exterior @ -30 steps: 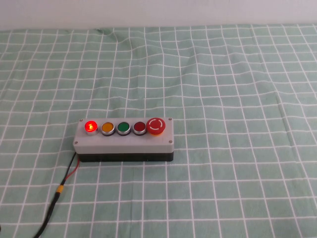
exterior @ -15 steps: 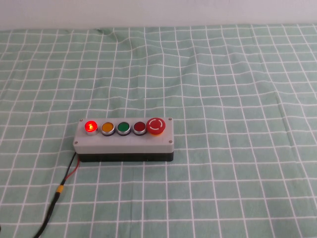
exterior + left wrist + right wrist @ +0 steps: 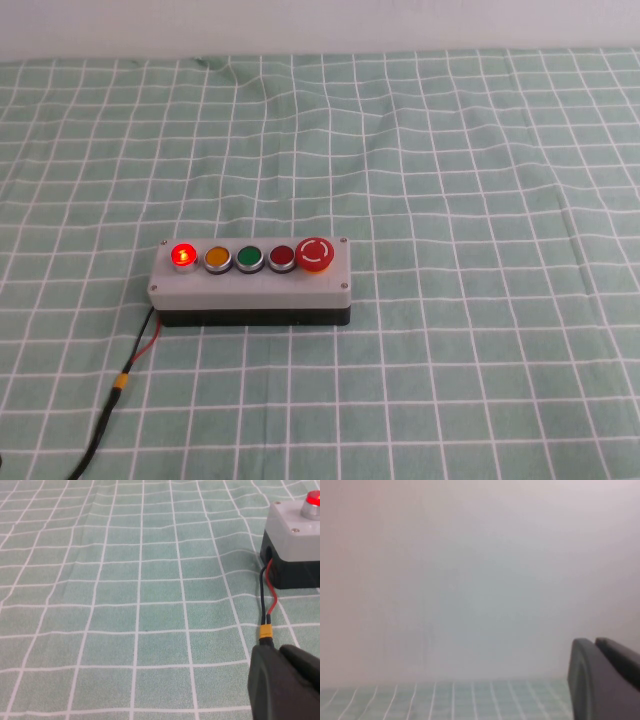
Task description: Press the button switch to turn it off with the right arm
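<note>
The button switch point(image 3: 183, 255) glows bright red at the left end of the row on the grey box point(image 3: 250, 287), next to the orange button point(image 3: 217, 257). It also shows in the left wrist view point(image 3: 313, 499), lit. Neither arm shows in the high view. My left gripper point(image 3: 280, 651) is shut and empty, low over the cloth near the box's cable point(image 3: 265, 605), short of the box's left end. My right gripper point(image 3: 595, 642) is shut and empty, raised and facing the pale wall, with only a strip of cloth below it.
On the box a green button point(image 3: 249, 258), a darker red button point(image 3: 281, 258) and a large red mushroom button point(image 3: 315, 254) follow the orange one. A black and red cable point(image 3: 120, 385) runs from the box's left end toward the front edge. Green checked cloth point(image 3: 460, 300) covers the table.
</note>
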{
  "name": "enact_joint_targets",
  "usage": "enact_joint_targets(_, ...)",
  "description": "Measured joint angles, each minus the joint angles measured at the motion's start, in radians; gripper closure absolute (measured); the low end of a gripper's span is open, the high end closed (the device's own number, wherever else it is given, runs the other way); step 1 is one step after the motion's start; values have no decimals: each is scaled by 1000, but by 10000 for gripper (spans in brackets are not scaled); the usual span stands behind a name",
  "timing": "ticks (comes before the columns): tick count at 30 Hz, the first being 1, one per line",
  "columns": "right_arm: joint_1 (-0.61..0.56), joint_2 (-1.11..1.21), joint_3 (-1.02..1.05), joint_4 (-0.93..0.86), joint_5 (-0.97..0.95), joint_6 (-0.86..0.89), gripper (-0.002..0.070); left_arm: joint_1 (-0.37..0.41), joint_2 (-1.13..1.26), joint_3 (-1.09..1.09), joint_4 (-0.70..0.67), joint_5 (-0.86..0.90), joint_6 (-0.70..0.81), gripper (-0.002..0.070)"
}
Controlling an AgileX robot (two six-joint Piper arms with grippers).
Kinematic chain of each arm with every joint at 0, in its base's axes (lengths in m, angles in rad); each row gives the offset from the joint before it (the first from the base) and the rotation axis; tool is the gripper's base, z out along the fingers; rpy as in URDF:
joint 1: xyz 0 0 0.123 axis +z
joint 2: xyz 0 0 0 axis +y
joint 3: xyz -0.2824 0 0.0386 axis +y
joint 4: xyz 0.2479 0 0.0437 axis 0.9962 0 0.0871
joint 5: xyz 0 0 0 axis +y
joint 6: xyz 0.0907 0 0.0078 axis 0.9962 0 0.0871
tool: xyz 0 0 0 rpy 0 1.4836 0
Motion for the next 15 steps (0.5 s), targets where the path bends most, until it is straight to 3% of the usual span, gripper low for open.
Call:
enact_joint_targets(6,0,0,0,-90,-209,0,692,0,0,0,0,0,0,678)
enact_joint_targets(15,0,-4,-177,-219,-238,0,692,0,0,0,0,0,0,678)
